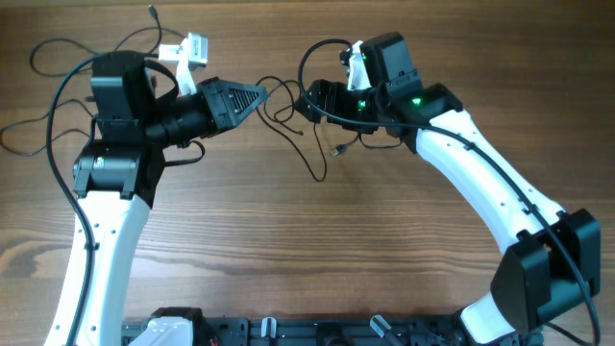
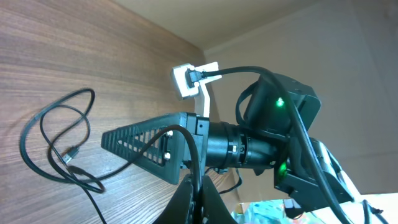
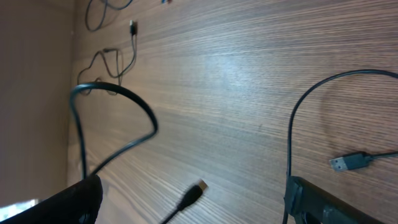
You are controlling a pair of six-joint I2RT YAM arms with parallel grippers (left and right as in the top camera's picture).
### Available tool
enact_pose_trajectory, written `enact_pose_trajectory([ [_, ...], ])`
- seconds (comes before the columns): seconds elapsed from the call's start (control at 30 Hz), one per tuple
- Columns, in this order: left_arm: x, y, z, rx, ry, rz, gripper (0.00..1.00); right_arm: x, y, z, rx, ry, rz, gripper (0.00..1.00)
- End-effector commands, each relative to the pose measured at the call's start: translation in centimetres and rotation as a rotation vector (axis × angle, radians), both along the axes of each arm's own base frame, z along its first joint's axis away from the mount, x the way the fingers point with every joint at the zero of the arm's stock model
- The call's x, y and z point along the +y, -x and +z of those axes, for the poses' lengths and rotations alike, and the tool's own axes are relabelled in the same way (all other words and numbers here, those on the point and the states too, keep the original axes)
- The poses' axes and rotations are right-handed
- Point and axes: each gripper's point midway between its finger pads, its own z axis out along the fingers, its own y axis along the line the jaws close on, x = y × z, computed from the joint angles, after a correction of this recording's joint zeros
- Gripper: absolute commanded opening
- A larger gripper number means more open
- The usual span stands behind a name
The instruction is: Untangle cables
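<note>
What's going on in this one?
Two robot arms are working on thin dark cables on a wooden table. The left claw is shut on one strand. The right claw faces it, wide open, gripping nothing visible. Loops lie crossed between them, and a plug end rests loose on the wood.

You have a wooden table (image 1: 288, 250) with straight brown grain filling the overhead frame. Along the bottom edge of that frame sits a black rail (image 1: 288, 332) with small grey fittings. In the left wrist view, a plain beige wall (image 2: 323, 37) fills the upper right. Pale bluish clutter (image 2: 267, 208) lies at the bottom right, too blurred to identify.
</note>
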Motion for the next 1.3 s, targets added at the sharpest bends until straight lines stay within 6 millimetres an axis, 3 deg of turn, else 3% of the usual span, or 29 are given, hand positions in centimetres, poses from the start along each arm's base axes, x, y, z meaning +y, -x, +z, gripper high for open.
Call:
enact_pose_trajectory([
  [0.0, -0.2, 0.5, 0.7, 0.032, 0.045, -0.001, 0.04, -0.3, -0.9, -2.5, 0.056, 0.027, -0.059, 0.95],
  [0.17, -0.6, 0.8, 1.5, 0.016, 0.072, -0.037, 0.04, 1.5, -1.6, -3.5, 0.062, -0.04, -0.007, 0.95],
  [0.37, -0.6, 0.8, 1.5, 0.021, 0.075, -0.035, 0.04, 2.9, -2.3, -1.9, 0.001, -0.126, 0.04, 0.95],
  [0.57, -0.6, 0.8, 1.5, 0.03, 0.082, -0.031, 0.04, 1.4, -2.7, -3.5, 0.048, -0.046, -0.065, 0.82],
  [0.6, -0.6, 0.8, 1.5, 0.029, 0.082, -0.031, 0.04, 0.6, -2.8, -4.2, 0.055, -0.001, -0.097, 0.76],
  [0.63, -0.6, 0.8, 1.5, 0.029, 0.082, -0.031, 0.04, -0.5, -2.8, -5.2, 0.071, 0.061, -0.14, 0.63],
  [0.67, -0.6, 0.8, 1.5, 0.029, 0.082, -0.031, 0.04, -1.2, -2.7, -5.7, 0.081, 0.096, -0.163, 0.37],
  [0.73, -0.6, 0.8, 1.5, 0.03, 0.082, -0.032, 0.04, -2.5, -2.4, -6.6, 0.102, 0.166, -0.2, 0.13],
  [0.8, -0.6, 0.8, 1.5, 0.03, 0.082, -0.032, 0.04, -3.0, -2.3, -6.9, 0.108, 0.186, -0.211, 0.05],
  [0.9, -0.6, 0.8, 1.5, 0.029, 0.081, -0.031, 0.04, -3.3, -2.3, -7.0, 0.112, 0.195, -0.219, 0.05],
  [1.0, -0.3, 0.6, 1.5, 0.017, 0.073, -0.026, 0.04, -4.9, -2.3, -7.6, 0.128, 0.245, -0.257, 0.04],
  [1.13, 3.1, -1.2, -1.2, 0.054, -0.048, 0.149, 0.04, -8.1, -1.4, -8.8, 0.209, 0.316, -0.308, 0.04],
  [1.2, 5.2, -1.9, -3.1, 0.081, -0.146, 0.252, 0.04, -8.4, -1.0, -8.9, 0.241, 0.299, -0.296, 0.04],
  [1.27, 6.6, -2.1, -4.4, 0.1, -0.226, 0.316, 0.04, -7.4, -0.8, -8.4, 0.247, 0.229, -0.213, 0.04],
])
